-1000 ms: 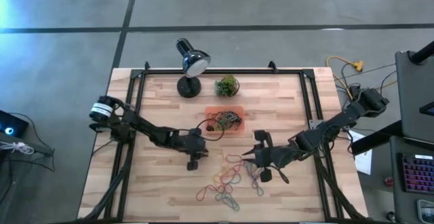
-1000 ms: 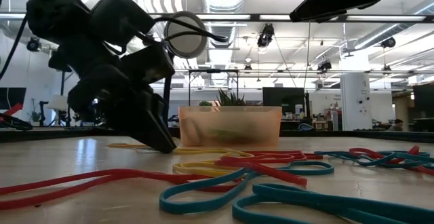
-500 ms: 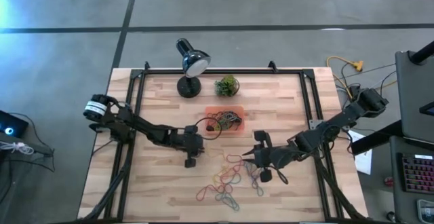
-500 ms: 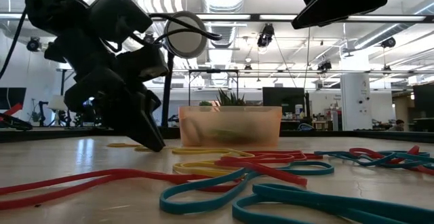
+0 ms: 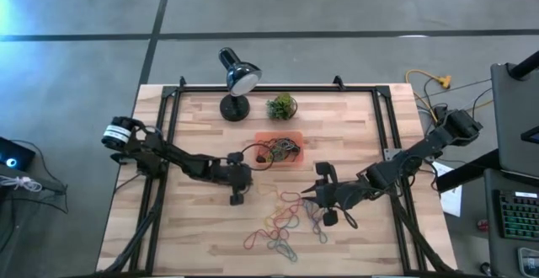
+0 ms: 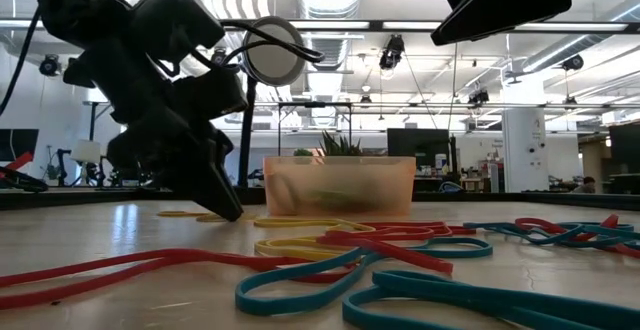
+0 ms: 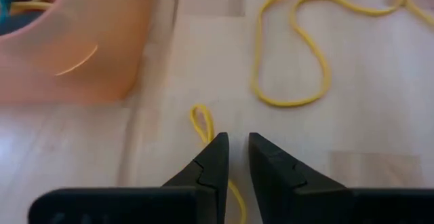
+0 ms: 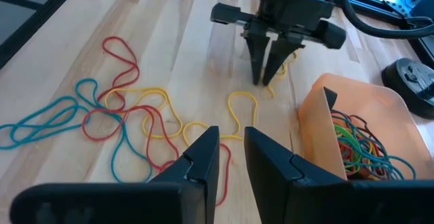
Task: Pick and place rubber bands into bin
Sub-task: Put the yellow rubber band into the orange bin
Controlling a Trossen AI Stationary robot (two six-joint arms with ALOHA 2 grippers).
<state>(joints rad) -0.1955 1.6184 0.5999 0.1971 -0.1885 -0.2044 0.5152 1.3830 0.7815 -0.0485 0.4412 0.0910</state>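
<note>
Lifting cleanly is the thing to get right now — the left pincer point(image 7: 234, 157) is down at the pale wooden worktop point(image 5: 194, 130) with its two dark tips nearly together over a thin yellow rubber loop point(image 7: 201, 123). The band runs under one tip, but whether it is truly pinched or only lying beneath I cannot tell. My judgement: a slow straight rise would show whether the loop comes along, before swinging over the wall of the shallow translucent orange-red plastic bin point(image 5: 279, 151) just beside it; a slack band may catch on the rim or slip free.

Left arm reaches low across the worktop from the left edge, wrist tilted steeply down, tips touching or almost touching the wood near the bin's front corner.

Right pincer point(image 8: 230, 157) hovers above the worktop — jaws a narrow gap apart, nothing seen between them — aimed toward the scatter of red, yellow and teal rubber bands point(image 8: 115, 125) and the bin beyond. That arm is stretched in from the right edge.

Bin already holds a tangle of mixed-colour bands point(image 8: 359, 149); many loose ones lie nearer the front of the worktop.
</note>
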